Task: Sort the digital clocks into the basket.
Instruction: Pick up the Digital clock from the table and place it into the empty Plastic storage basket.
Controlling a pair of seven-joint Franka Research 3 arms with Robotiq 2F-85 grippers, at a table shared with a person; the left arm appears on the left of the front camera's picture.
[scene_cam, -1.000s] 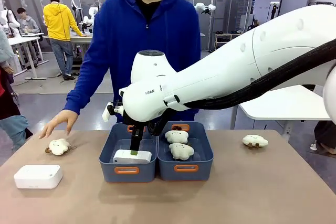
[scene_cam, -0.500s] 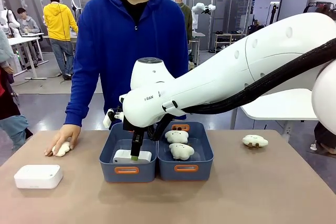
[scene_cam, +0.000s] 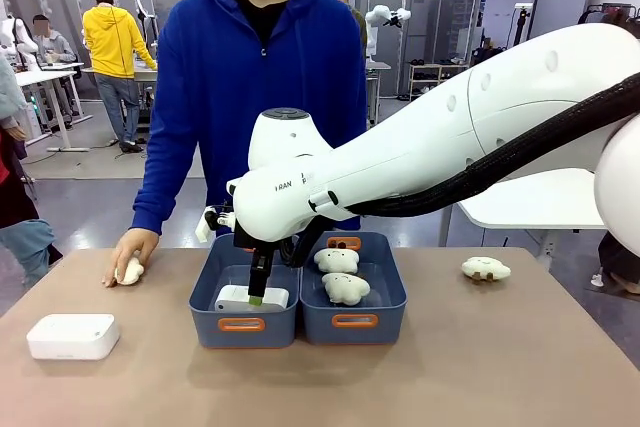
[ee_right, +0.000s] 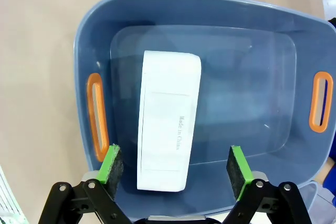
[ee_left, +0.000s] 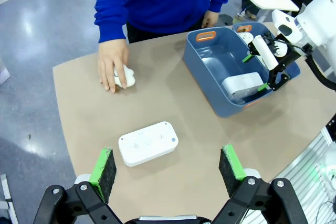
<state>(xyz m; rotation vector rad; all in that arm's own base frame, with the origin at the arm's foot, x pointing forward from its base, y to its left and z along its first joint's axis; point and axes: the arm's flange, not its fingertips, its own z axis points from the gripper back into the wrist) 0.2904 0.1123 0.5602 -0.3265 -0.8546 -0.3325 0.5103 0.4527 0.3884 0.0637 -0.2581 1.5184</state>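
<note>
One white digital clock (scene_cam: 250, 298) lies inside the left blue-grey basket (scene_cam: 243, 325). My right gripper (scene_cam: 258, 292) hangs open just above it. In the right wrist view the clock (ee_right: 168, 119) lies lengthwise on the basket (ee_right: 210, 9) floor, between my open right gripper's (ee_right: 175, 156) green pads and free of them. A second digital clock (scene_cam: 72, 336) rests on the table at the near left. In the left wrist view my left gripper (ee_left: 167, 153) is open high above that clock (ee_left: 147, 143), with the basket (ee_left: 210, 93) farther right.
The adjoining tub (scene_cam: 383, 319) holds two cream plush toys (scene_cam: 340, 275). Another plush toy (scene_cam: 486, 268) lies on the table at the far right. The person's hand (scene_cam: 133, 247) covers a plush toy (scene_cam: 130, 271) at the far left.
The person's hand came down onto the plush toy at the far left and drew it slightly right. My right gripper stays open over the clock in the basket.
</note>
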